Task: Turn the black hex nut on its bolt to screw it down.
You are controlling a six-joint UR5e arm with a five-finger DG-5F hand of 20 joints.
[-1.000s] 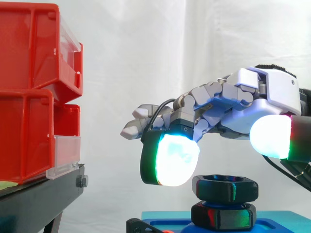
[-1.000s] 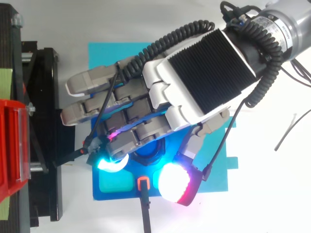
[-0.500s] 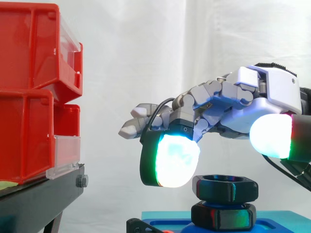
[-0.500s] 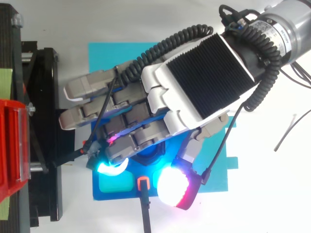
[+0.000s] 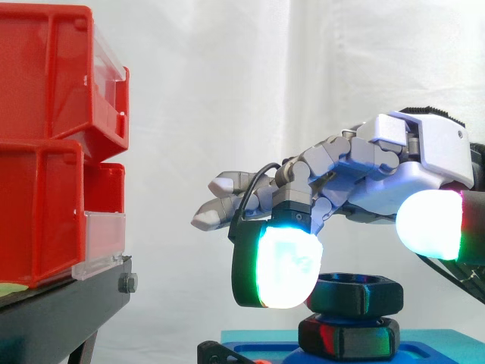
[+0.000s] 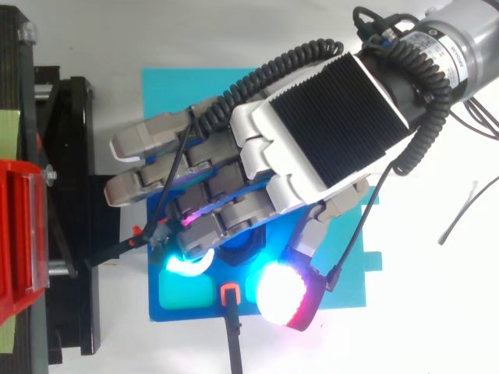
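Hovering above the blue base with the hand, palm turned down toward it. Bending the fingers loosely and spreading them away from the thumb, gripping nothing. Pointing one white-green glowing pad down toward the base on the side nearer the red bins, and hanging the white thumb pad higher over the base on the opposite side. Sitting level over the middle of the base, the black hex nut, stacked right above a second black hex piece resting on the base. Overlapping the nut's edge with the glowing pad in the side view, leaving actual contact impossible to judge; clearing the nut's top with the thumb pad. From above, covering much of the base with the hand, showing just a dark part of the nut below the fingers. Standing near the base, a black stand carrying the bins, before a white curtain. Lying under the base, a cyan sheet on the white table
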